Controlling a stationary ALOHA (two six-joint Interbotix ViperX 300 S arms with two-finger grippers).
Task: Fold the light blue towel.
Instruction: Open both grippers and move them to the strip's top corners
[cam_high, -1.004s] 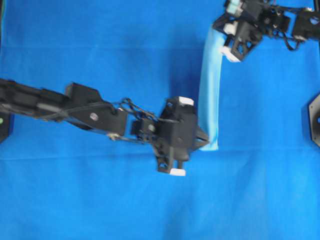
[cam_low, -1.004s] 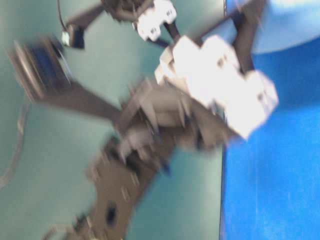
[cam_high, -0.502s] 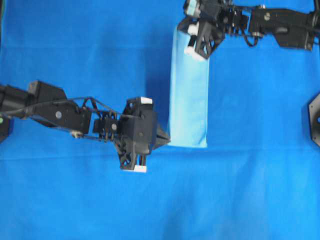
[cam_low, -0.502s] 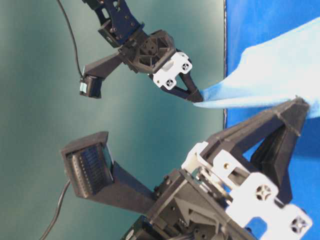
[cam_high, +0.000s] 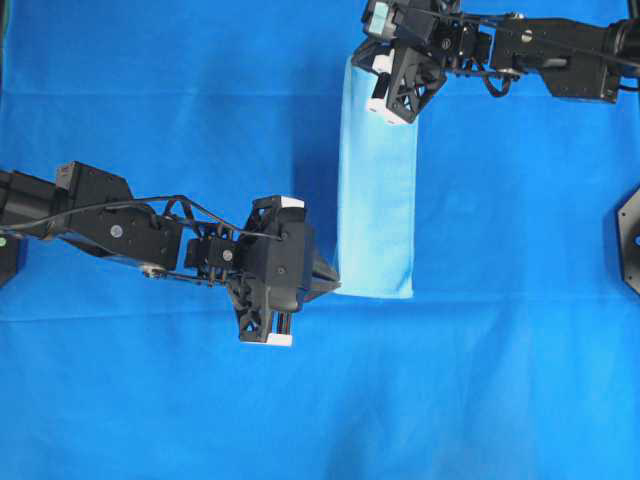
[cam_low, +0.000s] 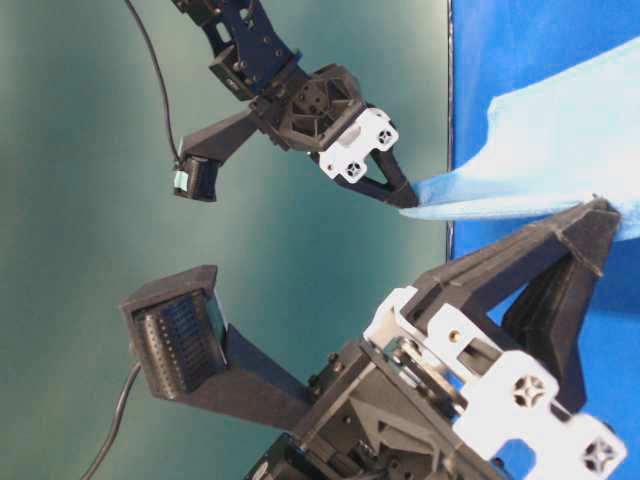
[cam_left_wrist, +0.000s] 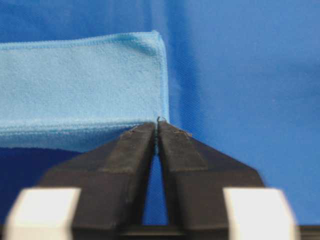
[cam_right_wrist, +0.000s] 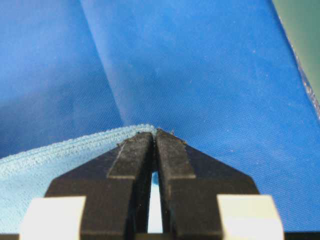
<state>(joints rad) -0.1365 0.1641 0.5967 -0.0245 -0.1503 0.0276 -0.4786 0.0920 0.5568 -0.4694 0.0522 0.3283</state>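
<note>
- the light blue towel (cam_high: 377, 185) lay as a folded strip on the blue counter (cam_high: 150, 100), long axis twelve to six.
- right gripper (cam_high: 383, 95) pinched its twelve o'clock end, jaws closed.
- left gripper (cam_high: 333, 285), jaws near-closed at the six o'clock corner; grip unclear.

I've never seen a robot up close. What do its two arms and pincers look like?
Both arms are matte black, built of boxy segments with thin black cables looped along them. The left gripper and right gripper each end in two tapering black fingers on white blocks. The table-level view shows screws in those blocks and open triangular struts.
</note>
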